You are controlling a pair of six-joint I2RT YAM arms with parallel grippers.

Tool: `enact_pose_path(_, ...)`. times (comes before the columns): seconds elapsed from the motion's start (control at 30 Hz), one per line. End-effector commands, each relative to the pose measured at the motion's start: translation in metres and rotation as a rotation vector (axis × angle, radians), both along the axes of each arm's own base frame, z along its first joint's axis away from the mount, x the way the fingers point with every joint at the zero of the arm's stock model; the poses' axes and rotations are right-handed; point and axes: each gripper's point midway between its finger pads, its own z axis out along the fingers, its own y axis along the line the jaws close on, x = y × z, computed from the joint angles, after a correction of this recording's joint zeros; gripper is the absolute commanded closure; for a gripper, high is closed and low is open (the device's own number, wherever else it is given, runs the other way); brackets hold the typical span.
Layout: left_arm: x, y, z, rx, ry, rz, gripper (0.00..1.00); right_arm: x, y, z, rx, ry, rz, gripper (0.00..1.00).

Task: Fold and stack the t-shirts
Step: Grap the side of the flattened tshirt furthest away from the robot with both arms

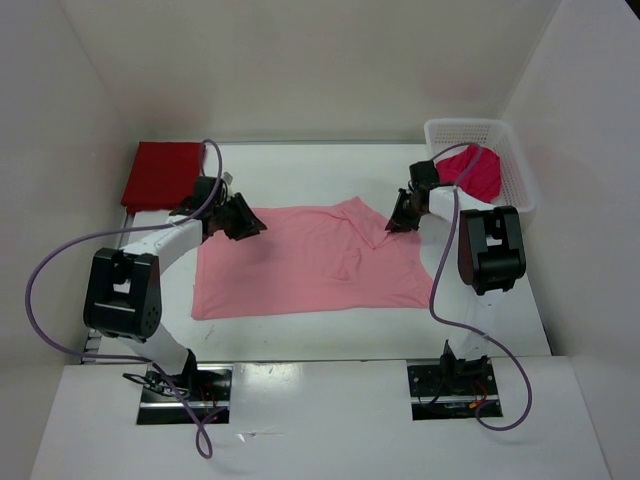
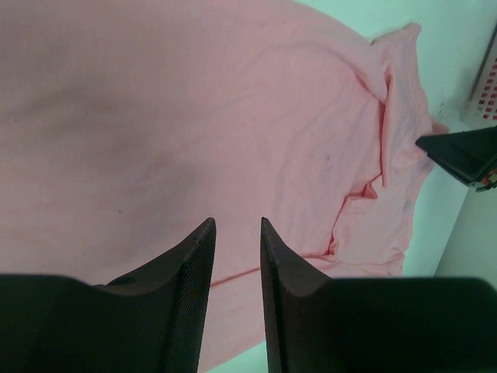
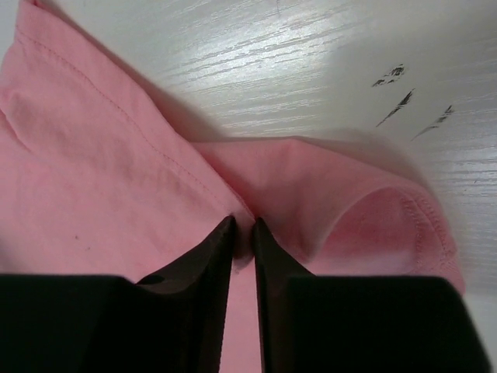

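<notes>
Right gripper (image 3: pixel 242 227) pinching pink t-shirt (image 1: pixel 300 265) fold, left gripper (image 2: pixel 237 225) parted above it, shirt lengthwise left-right.

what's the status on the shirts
Left gripper open above pink shirt. Right gripper pinching its edge. Red shirt folded far left; magenta shirt in basket. Nothing blocking.

Enclosure: white table (image 1: pixel 300 170), 3 plain white walls (image 1: pixel 300 60).
Table surface shows faint grain and dark scuff marks (image 3: pixel 404 97); lighting even.

arms (image 1: pixel 165 238) — white links, black joints | cables (image 1: pixel 432 300) purple | fingers (image 2: pixel 190 295) black, ribbed
</notes>
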Motion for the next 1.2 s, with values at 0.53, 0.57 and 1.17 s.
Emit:
enact_pose_path(0.53,0.092,0.179,-0.016,0.261,0.002,0.466,0.45,0.102,-0.012,0.083,-0.082,-0.275,-0.02,0.97)
enact_pose_path(0.57,0.093,0.181,-0.027,0.271,0.023,0.47,0.45,0.108,-0.011,0.085,-0.081,-0.286,-0.02,0.97)
enact_pose_path(1.17,0.125,0.202,-0.055,0.361,0.05,0.486,0.58,0.164,0.005,0.105,-0.03,-0.362,0.032,0.97)
